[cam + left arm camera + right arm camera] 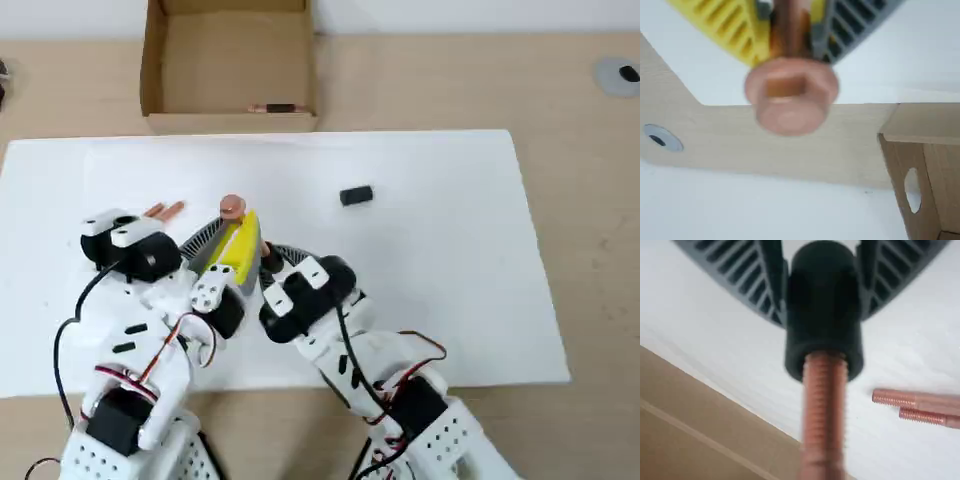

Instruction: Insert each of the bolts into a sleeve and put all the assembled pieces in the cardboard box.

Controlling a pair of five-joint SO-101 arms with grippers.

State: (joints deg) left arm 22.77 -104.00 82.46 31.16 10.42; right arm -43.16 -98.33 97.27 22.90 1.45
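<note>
Risk: left gripper point(792, 30) pinches the copper bolt point(791, 95), right gripper point(822, 285) pinches the black sleeve point(823, 340), shank seemingly only part-way in; misaligned arms could bind or drop it.

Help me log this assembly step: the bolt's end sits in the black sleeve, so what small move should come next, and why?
Probably ease the left gripper toward the right gripper, pushing the bolt deeper into the sleeve. Much of the threaded shaft shows outside the sleeve, and each gripper is clamped on its part, so the piece does not look fully joined yet.
</note>
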